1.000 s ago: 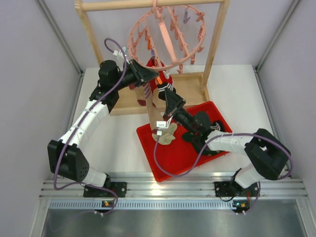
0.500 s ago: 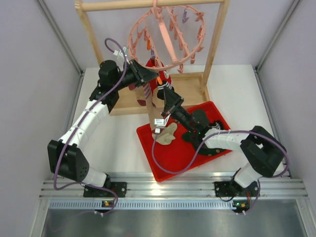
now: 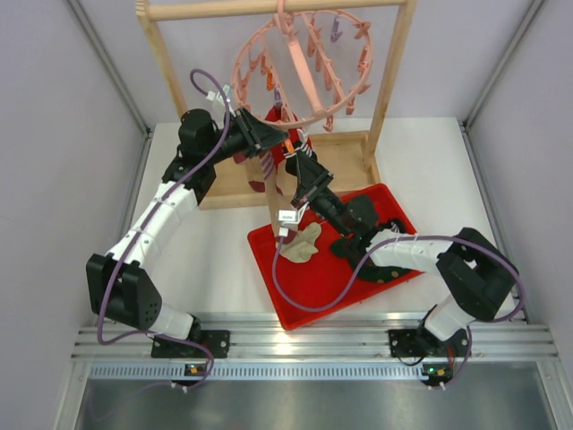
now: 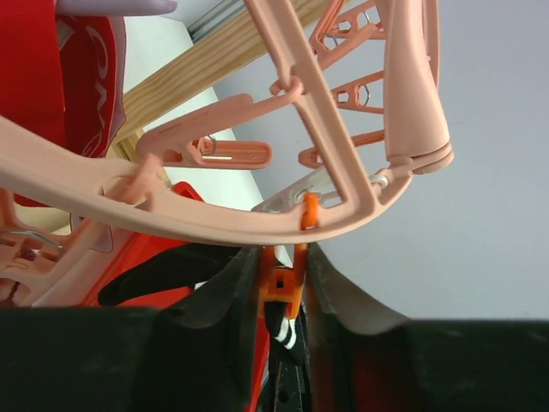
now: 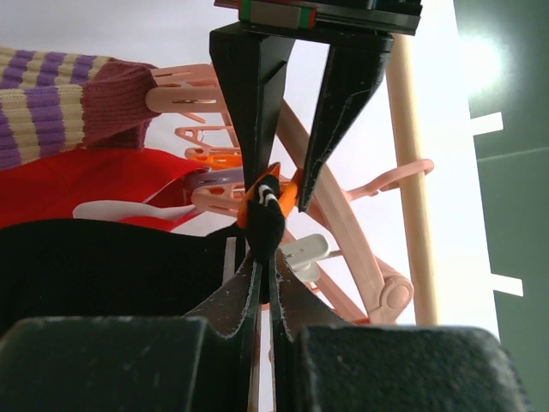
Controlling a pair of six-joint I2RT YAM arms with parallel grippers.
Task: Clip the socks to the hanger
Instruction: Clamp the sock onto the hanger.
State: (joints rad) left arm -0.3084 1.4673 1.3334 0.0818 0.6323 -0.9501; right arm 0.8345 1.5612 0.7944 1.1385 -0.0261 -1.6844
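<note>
The pink round hanger (image 3: 300,67) hangs from the wooden rack. My left gripper (image 3: 283,143) is opening around an orange peg (image 4: 283,279) under the hanger's ring (image 4: 214,225), easing its squeeze on the top ends. My right gripper (image 3: 299,170) is shut on a black sock with white stripes (image 5: 264,225) and holds its tip up into that orange peg (image 5: 290,190), just below the left fingers (image 5: 249,94). A red sock (image 3: 285,127) and a tan sock with purple stripes (image 3: 260,172) hang from pegs beside them. A cream sock (image 3: 301,243) lies in the tray.
A red tray (image 3: 295,305) holding dark socks (image 3: 363,215) sits under my right arm. The wooden rack (image 3: 394,81) stands at the back, its base (image 3: 345,161) next to the tray. Grey walls close both sides.
My right gripper has risen up and to the left with the black sock, closer to the orange peg. The left gripper has stayed on the peg.
</note>
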